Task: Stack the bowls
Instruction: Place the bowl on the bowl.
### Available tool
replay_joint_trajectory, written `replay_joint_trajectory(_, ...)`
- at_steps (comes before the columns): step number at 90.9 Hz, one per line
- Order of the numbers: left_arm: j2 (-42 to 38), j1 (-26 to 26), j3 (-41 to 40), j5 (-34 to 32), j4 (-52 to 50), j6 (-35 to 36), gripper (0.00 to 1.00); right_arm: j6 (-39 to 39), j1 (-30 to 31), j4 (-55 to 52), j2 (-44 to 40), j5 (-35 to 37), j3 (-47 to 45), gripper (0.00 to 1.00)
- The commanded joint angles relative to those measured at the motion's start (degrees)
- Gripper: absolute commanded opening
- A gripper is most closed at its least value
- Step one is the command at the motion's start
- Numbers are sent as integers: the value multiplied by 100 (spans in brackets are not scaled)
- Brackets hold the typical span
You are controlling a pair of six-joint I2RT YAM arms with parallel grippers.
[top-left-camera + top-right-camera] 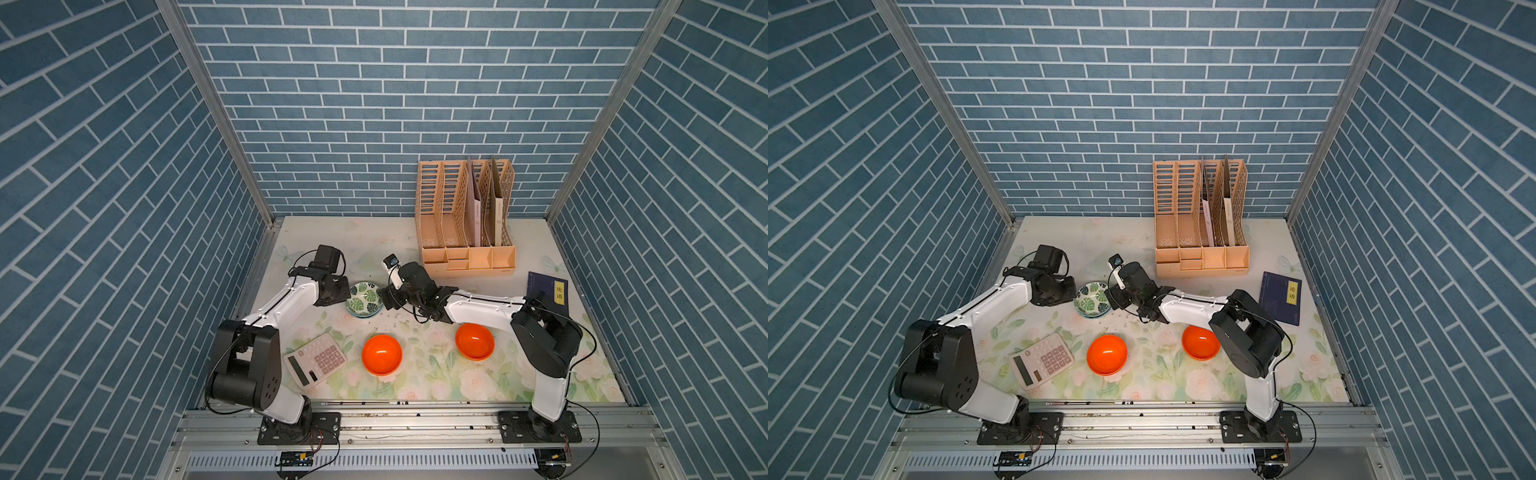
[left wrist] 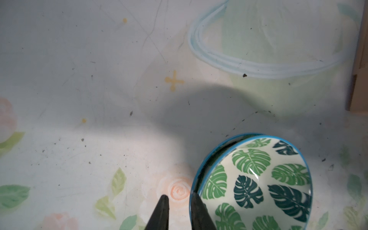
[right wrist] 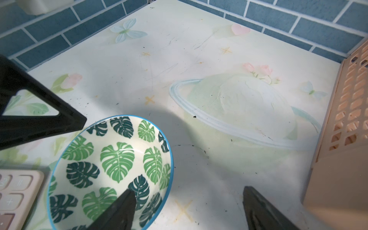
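Two leaf-print bowls sit nested mid-table: the upper bowl point(image 1: 364, 300) point(image 2: 258, 179) point(image 3: 111, 165) lies tilted inside the lower one, of which only a blue rim point(image 2: 219, 145) shows. My left gripper point(image 1: 348, 293) point(image 2: 179, 196) is at their left edge, its jaws a narrow gap apart with the rim beside one finger point(image 2: 199, 211) and table showing between. My right gripper point(image 1: 384, 297) point(image 3: 188, 190) stands wide open at the right edge, straddling the rim. Two orange bowls point(image 1: 381, 354) point(image 1: 474, 341) rest apart nearer the front, also seen in a top view point(image 1: 1106, 354) point(image 1: 1200, 341).
A pink calculator point(image 1: 314, 360) lies front left beside my left arm. A peach file organizer point(image 1: 465, 220) stands at the back right, close to my right gripper's outer side point(image 3: 348, 119). A dark blue book point(image 1: 547, 294) lies at the right edge.
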Motion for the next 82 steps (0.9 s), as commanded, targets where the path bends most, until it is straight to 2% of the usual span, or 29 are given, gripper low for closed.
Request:
replay_joint_trajectory(1,-89,18,-3,186,-12,49,25,290,-54,-166,166,-143,227,84)
replay_joint_trajectory(15,-76,17,-146,279,114,50,24,327,-78,-216,332,-286,352,77)
replay_joint_trajectory(44,67,21,-285,299,245,75,19,359,-98,-314,530,-405,496,73)
replay_joint_trajectory(61,145,19,-377,369,343,52,14,373,-98,-258,532,-487,442,66)
replay_joint_trajectory(82,121,17,-390,330,360,50,14,382,-103,-260,557,-552,454,64)
